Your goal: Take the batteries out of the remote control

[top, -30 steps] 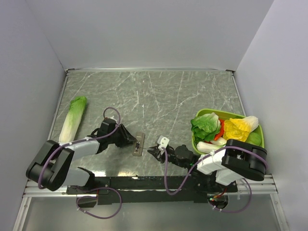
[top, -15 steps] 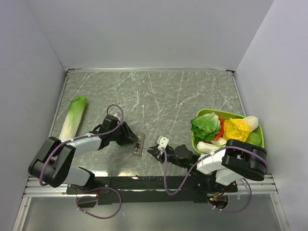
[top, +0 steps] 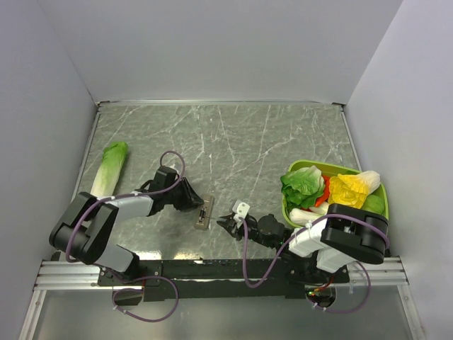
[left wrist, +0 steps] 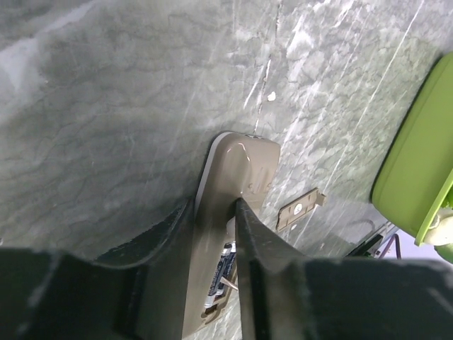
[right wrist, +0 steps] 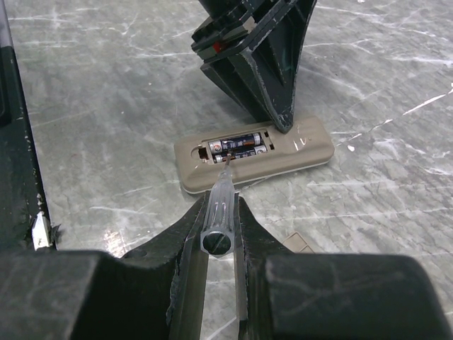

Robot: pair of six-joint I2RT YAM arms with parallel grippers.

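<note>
Cabbage [top: 107, 173] lies along the left edge, abt mid-depth. L gripper [top: 196, 204] is low over the table, left of centre nr the near edge. Its fingers [left wrist: 249, 237] are apart and grasp nothing: one tip is on the remote's face just past the recess, the other down beside a long edge. The remote control [top: 204, 213] lies flat nr the near edge, slightly left of centre, tan side up w/ the recess uncovered. The batteries [right wrist: 238, 146] sit inside it, side by side. A small tan cover piece [left wrist: 300, 207] lies on the table just right of the remote. R gripper [top: 226, 223] is clenched on a small clear-handled screwdriver [right wrist: 218, 212], tip touching the near battery. Green bin [top: 308, 166] of toy veg sits at the right edge, twd the near-right corner.
</note>
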